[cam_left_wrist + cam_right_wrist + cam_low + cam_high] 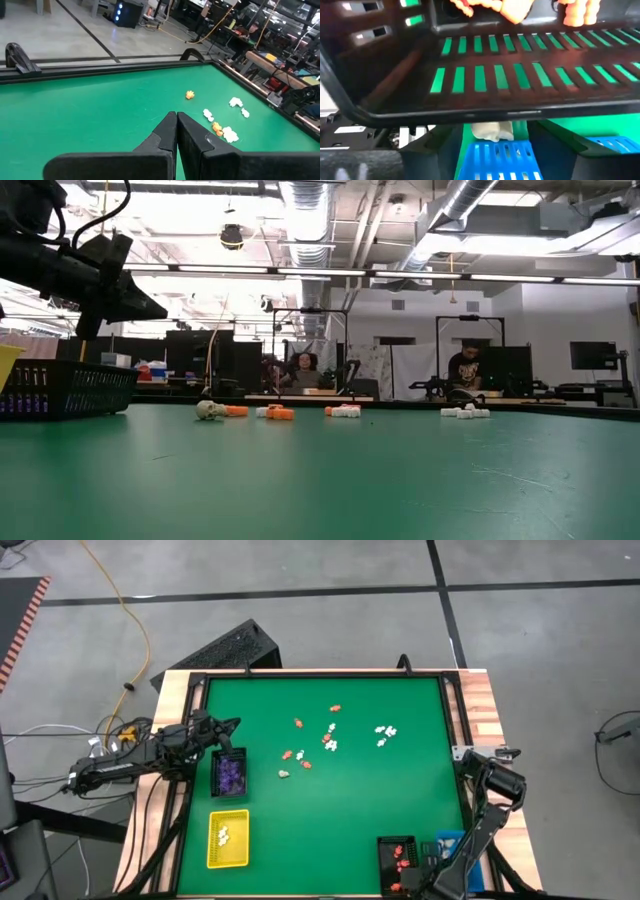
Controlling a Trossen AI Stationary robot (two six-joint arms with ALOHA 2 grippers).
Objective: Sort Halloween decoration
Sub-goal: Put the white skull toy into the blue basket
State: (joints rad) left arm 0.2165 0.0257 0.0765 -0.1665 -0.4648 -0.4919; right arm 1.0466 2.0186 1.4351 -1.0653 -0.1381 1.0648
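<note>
Tiny Halloween figurines lie scattered on the green mat: orange ones [297, 756], white ones [386, 731] and a cream one [284, 774]. My left gripper [234, 725] hovers shut at the table's left side, above the black tray of purple figurines [229, 774]. In its wrist view the shut fingers [176, 125] point toward an orange figurine [190, 94]. My right gripper [424, 866] points down at the near right corner, open, between the black tray of orange figurines [397, 862] and the blue tray [450, 840]. A cream figurine [492, 131] lies between its fingers at the blue tray's end [500, 160].
A yellow tray [228, 838] with white figurines stands at the near left. A raised black frame [320, 674] borders the mat. The low view shows the purple-filled black tray [60, 390] at left and figurines [282, 413] in a row across the mat's middle. People sit in the room behind.
</note>
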